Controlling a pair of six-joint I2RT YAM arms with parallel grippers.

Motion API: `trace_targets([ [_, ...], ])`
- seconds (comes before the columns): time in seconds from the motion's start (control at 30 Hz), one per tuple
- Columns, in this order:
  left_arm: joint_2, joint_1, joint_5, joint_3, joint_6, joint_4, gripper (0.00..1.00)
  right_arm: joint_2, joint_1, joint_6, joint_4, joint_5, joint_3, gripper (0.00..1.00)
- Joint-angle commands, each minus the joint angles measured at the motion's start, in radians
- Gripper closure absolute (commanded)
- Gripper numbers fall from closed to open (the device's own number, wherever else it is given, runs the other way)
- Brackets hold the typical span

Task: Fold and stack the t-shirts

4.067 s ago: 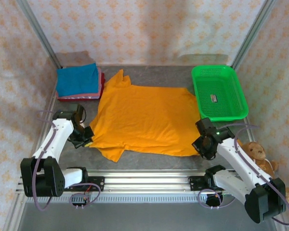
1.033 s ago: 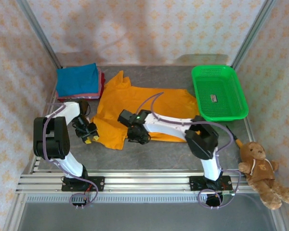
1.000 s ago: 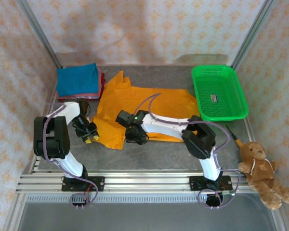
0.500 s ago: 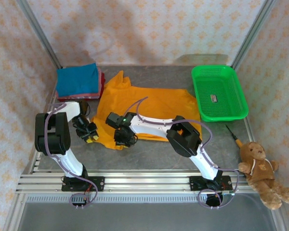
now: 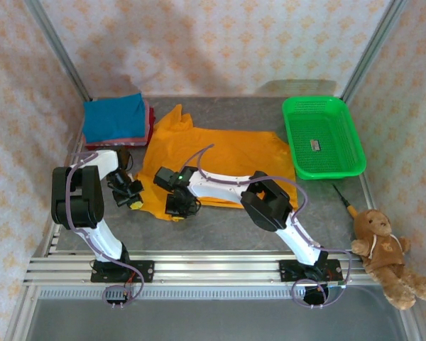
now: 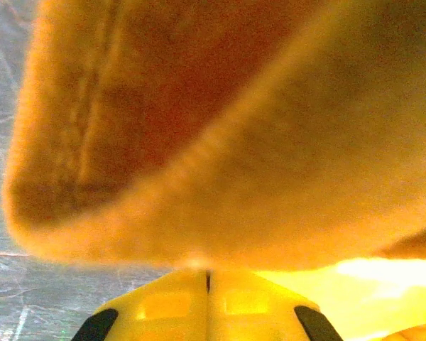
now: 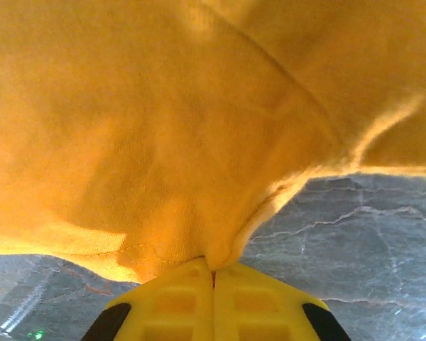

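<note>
Currently, the orange t-shirt (image 5: 224, 150) lies spread on the tabletop (image 5: 227, 229) at the centre of the top view. Its near hem is drawn in towards 7 o'clock, and one sleeve points to 11 o'clock.

Check the left pincer (image 5: 133, 203) at 8 o'clock from the shirt's centre. In the left wrist view its yellow fingers (image 6: 170, 302) are pressed together, with a fold of orange cloth clamped at the tips.

Check the right pincer (image 5: 177, 212) at 7 o'clock, just beside the left one. The right arm reaches across the shirt's near edge to get there. In the right wrist view its fingers (image 7: 252, 302) are likewise pressed together, and a bunched edge of orange cloth is clamped between them.

At 10 o'clock, note the folded stack (image 5: 113, 117), blue on top with red and pink edges beneath. It sits just beside the orange sleeve.

At 2 o'clock, the green basket (image 5: 297, 142) touches or overlaps the shirt's far right corner; you cannot tell which. At 4 o'clock, well apart, the teddy bear (image 5: 383, 250) lies off the tabletop's right edge.
</note>
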Motion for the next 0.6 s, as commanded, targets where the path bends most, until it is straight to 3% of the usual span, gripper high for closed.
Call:
trace_targets([
  [0.0, -0.033, 0.008, 0.005, 0.030, 0.009, -0.021, 1.00, -0.008, 0.003, -0.013, -0.031, 0.036, 0.023, 1.00],
  [0.3, -0.083, 0.008, 0.021, 0.136, -0.003, -0.089, 1.00, -0.099, -0.049, -0.034, -0.041, 0.068, 0.019, 1.00],
  [0.57, -0.030, 0.006, 0.088, 0.280, -0.042, -0.102, 1.00, -0.114, -0.128, -0.091, -0.051, 0.062, 0.061, 1.00],
])
